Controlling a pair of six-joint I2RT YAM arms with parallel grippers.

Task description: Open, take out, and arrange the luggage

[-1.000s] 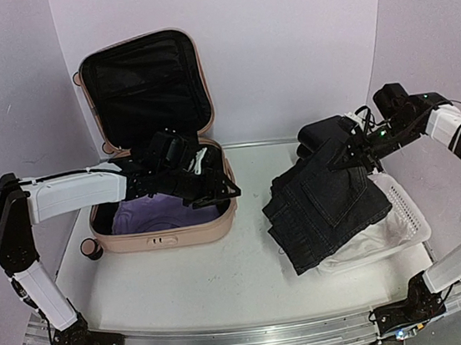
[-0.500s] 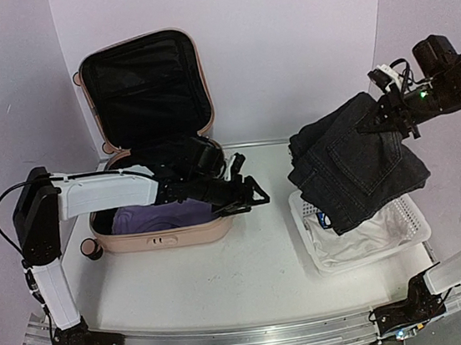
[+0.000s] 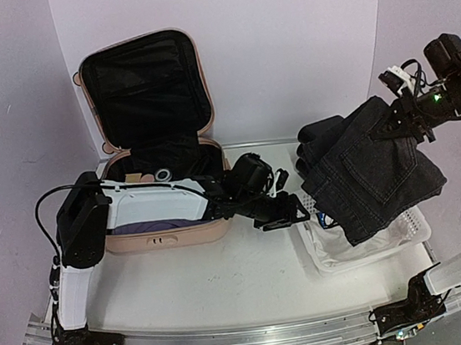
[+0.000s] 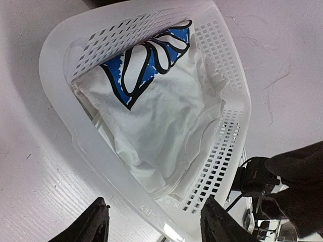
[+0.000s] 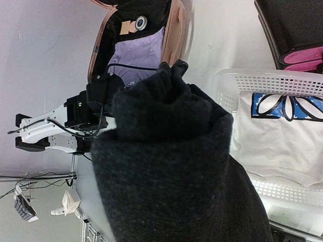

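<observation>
Two hazards stand out. The right gripper (image 3: 399, 118) is clamped on a bunched fold of black jeans (image 3: 373, 172), held high over the white perforated basket (image 3: 421, 230) near the right edge of the table (image 3: 227, 282). A pinch on one fold could slip, and the denim would probably land half across the rim instead of flat on the white printed T-shirt (image 4: 156, 121) inside. The left gripper (image 3: 296, 213), jaws apart and holding nothing, sits just beside the basket's left rim, close to the hanging hem. Lowered now, the jeans might drape over it, or its fingers might shove the light basket. The pale pink suitcase (image 3: 167, 237) stands open at the table's back-left corner, lid upright, with a lilac garment (image 5: 139, 53) not yet taken out.
</observation>
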